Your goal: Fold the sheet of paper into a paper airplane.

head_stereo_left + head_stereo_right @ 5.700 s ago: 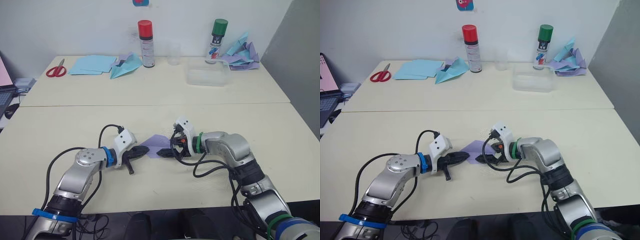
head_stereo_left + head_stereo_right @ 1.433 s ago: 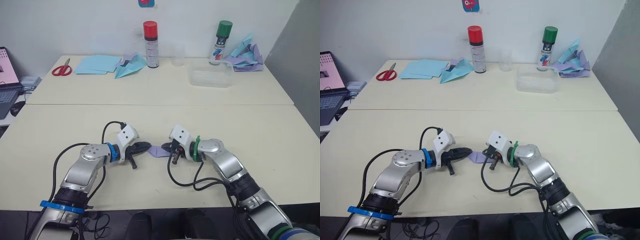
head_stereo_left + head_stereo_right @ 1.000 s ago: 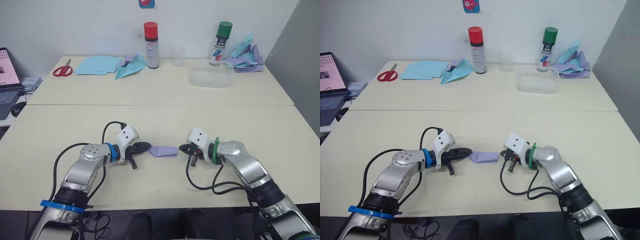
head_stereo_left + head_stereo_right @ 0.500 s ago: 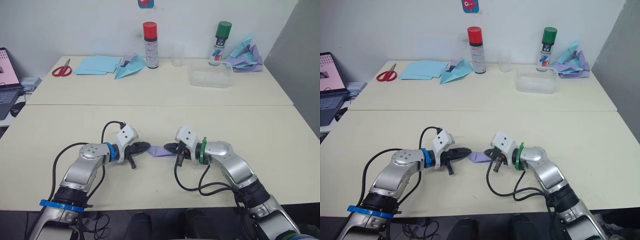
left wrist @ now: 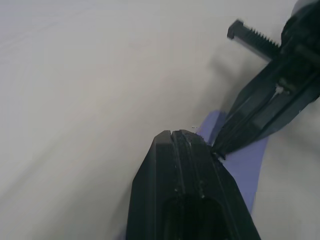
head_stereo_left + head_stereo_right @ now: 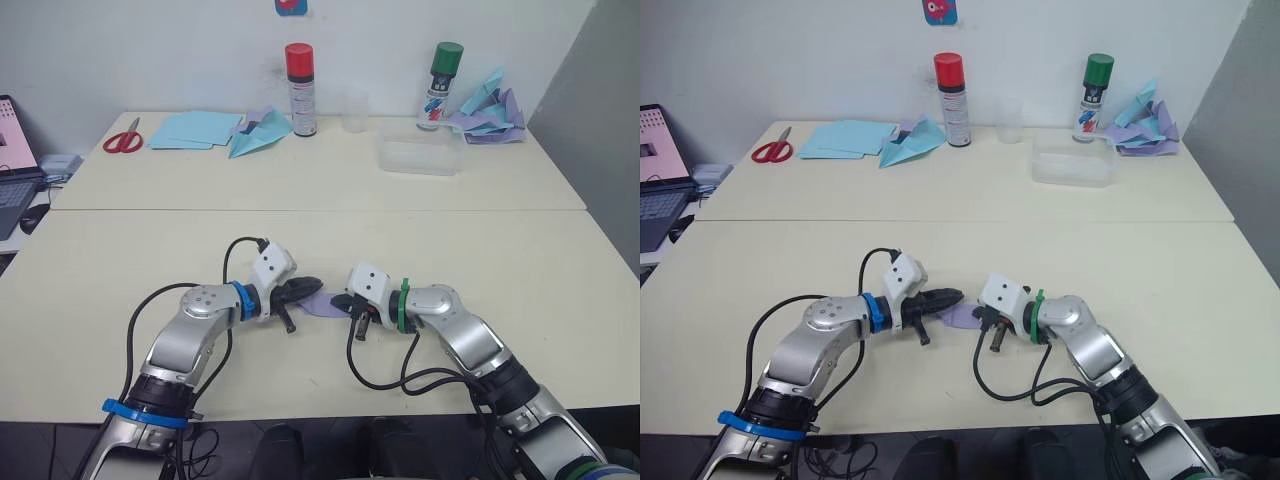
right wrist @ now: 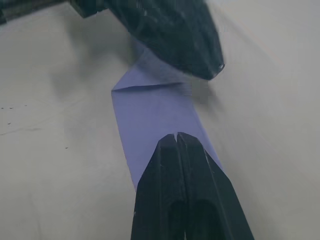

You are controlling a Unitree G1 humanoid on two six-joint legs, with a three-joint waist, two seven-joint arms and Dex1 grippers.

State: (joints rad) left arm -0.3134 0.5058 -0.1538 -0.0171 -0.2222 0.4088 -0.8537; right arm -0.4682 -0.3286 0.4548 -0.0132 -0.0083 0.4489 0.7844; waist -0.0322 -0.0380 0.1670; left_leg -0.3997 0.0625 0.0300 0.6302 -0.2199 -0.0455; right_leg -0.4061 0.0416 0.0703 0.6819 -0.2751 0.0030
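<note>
The sheet of paper [image 7: 155, 107] is pale lavender, folded into a narrow flat strip, and lies on the near table between my two grippers. My left gripper [image 6: 312, 287] is shut, its tip a little above the strip's left end. My right gripper [image 6: 336, 300] is also shut and lies over the strip's right end. The two tips nearly meet above the paper [image 6: 961, 317]. In the left wrist view the paper [image 5: 246, 161] shows beside my shut fingers, with the right gripper's fingers [image 5: 260, 115] just beyond. Whether either gripper pinches the paper I cannot tell.
On the far table stand a red-capped spray can [image 6: 298, 88], a green-capped can [image 6: 440, 80], a clear cup [image 6: 353, 110] and a clear plastic box [image 6: 420, 155]. Light blue sheets [image 6: 190, 128], a blue paper plane [image 6: 258, 133], scissors [image 6: 118, 137] and a heap of planes [image 6: 488, 105] lie there too.
My right gripper came down a little over the paper and shut. My left arm then pushed to the right, so its tip now lies over the strip's left end.
</note>
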